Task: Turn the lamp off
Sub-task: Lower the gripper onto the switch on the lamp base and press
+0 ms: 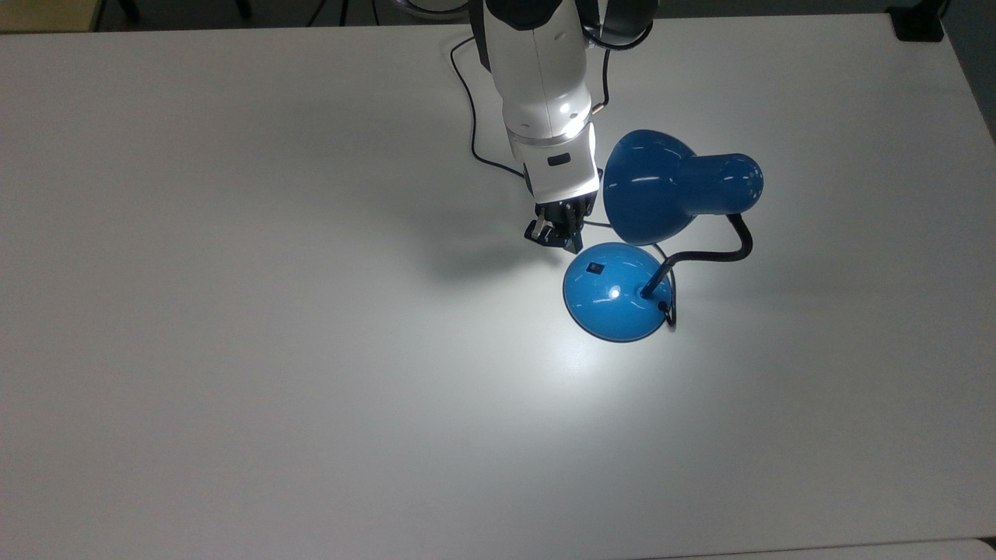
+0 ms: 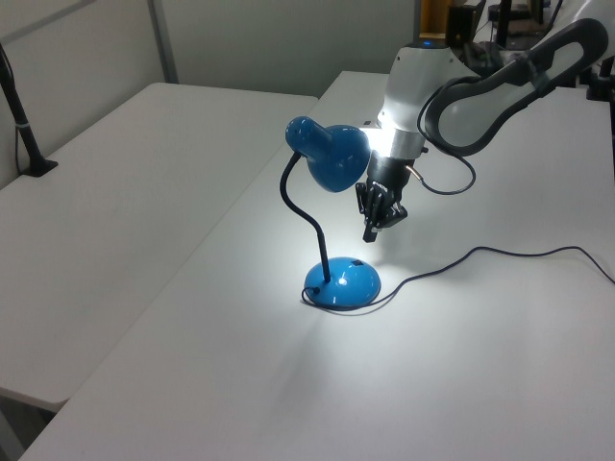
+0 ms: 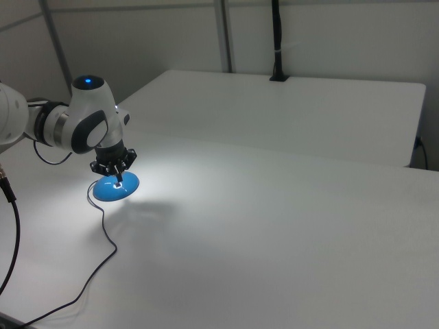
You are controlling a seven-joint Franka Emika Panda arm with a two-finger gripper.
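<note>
The lamp is lit and throws a bright pool on the white table (image 1: 233, 350). Its blue shade (image 1: 669, 194) hangs over the round blue base (image 1: 615, 299), joined by a black bendy neck (image 1: 716, 253). A small black switch (image 1: 594, 268) sits on the base's upper left in the top view. My gripper (image 1: 573, 243) points down, shut on nothing, its tip just up and left of the switch and slightly above the base. In the left view the gripper (image 2: 370, 232) hangs right of the shade (image 2: 332, 154), above the base (image 2: 343, 281). In the right view the gripper (image 3: 119, 181) partly covers the base (image 3: 115, 188).
The lamp's thin dark cord (image 2: 500, 252) trails across the table toward the left view's right and shows behind the arm as cord (image 1: 467, 101). A second white table (image 2: 115, 192) adjoins, with a black clamped post (image 2: 24, 125) on it.
</note>
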